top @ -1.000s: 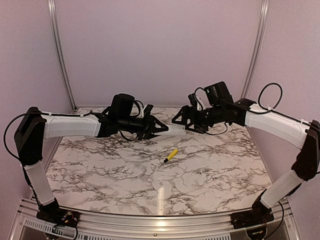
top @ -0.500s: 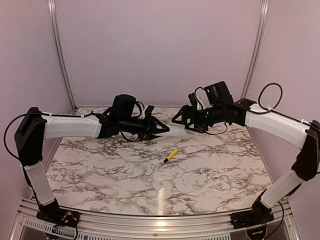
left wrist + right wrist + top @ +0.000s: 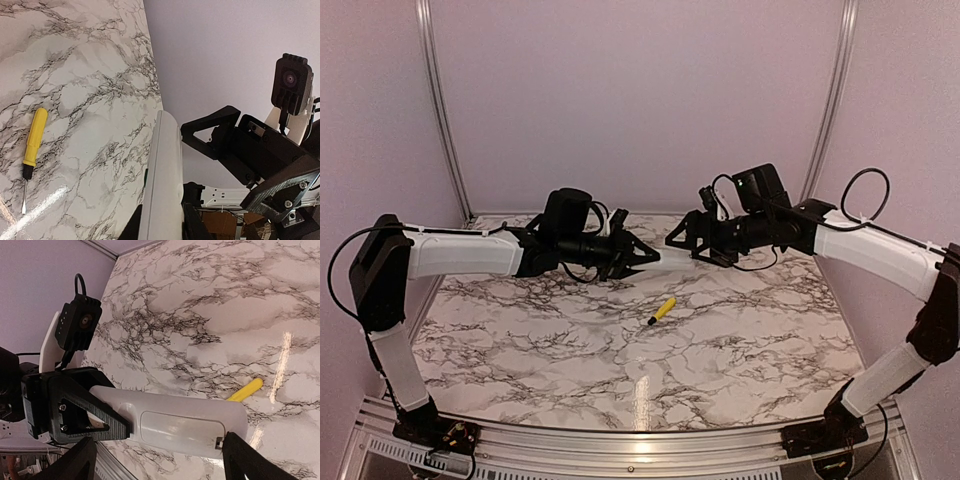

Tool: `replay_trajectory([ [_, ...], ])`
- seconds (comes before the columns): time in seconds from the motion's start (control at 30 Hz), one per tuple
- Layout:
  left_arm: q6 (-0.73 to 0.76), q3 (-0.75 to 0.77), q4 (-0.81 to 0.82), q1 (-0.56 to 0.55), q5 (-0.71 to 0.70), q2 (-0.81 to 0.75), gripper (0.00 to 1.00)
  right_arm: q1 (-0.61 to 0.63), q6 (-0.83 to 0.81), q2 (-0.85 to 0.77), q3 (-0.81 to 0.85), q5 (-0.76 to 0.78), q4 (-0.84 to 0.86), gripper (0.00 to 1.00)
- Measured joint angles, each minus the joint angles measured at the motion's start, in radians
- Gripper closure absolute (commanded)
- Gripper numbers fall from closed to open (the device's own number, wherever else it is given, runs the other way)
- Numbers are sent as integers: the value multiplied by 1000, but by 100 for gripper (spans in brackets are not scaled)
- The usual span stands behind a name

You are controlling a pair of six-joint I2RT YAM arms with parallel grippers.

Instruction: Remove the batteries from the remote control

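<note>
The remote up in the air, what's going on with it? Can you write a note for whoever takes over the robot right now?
Grippers: the left end effector is shut on one end of the remote control, holding it above the table. The right end effector is open, fingers spread wide at the other end.
Things: the battery cover is shut and no batteries are in sight. The yellow screwdriver lies on the table, untouched.
Done: remote lifted.
Left: open the cover, take out both batteries.
</note>
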Motion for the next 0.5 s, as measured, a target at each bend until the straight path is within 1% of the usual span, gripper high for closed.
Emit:
replay_trajectory([
  [0.4,-3,-2,0,-1,0,0,100,0,11,-1,-11,-7,21,15],
  [0.5,-3,-2,0,-1,0,0,100,0,11,-2,-15,-8,24,17],
])
